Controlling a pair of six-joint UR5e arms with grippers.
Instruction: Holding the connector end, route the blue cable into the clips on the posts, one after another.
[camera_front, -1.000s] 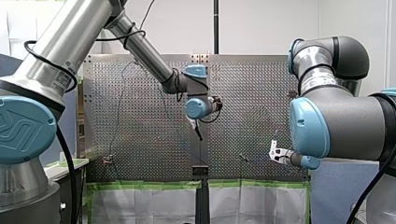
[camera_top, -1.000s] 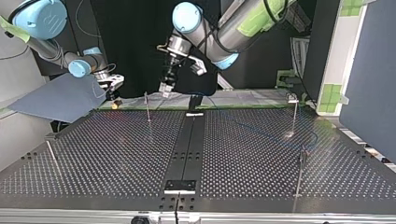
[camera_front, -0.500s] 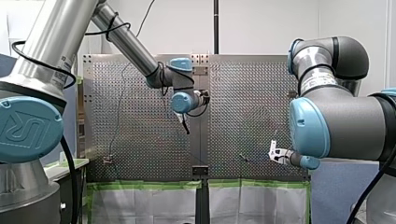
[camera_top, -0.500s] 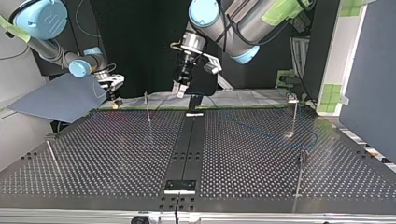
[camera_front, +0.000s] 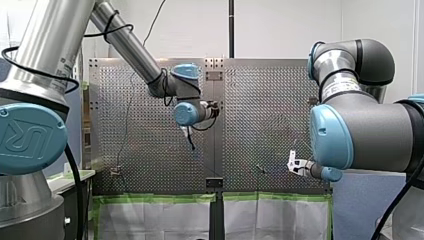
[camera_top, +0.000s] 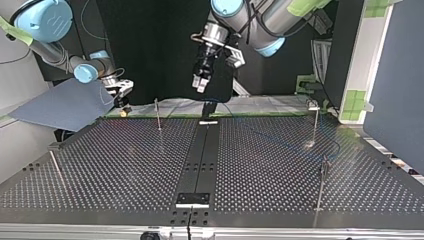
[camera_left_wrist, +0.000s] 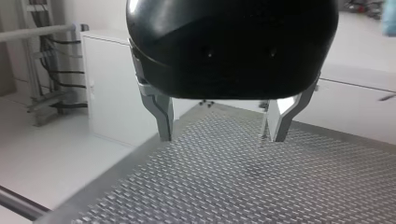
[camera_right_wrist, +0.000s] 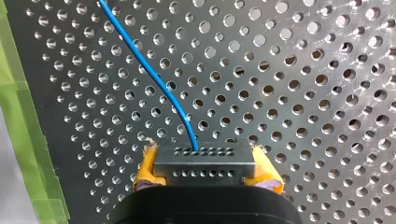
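Observation:
Yellow pads of my right gripper are shut on a grey connector block. From the block a blue cable runs away over the perforated table. In the top view my right gripper hangs at the table's far left corner. There the cable shows faintly, crossing toward the right. Thin posts stand at the far left, far right, near right and near left. My left gripper is open with nothing between its metal fingers. It hovers high over the table's far middle.
A black strip runs down the middle of the table. Green tape lines the table edge by my right gripper. A blue-grey sheet lies beyond the top view's far left corner.
My left arm has swung toward the front view's left. My right arm and the connector have stayed still.

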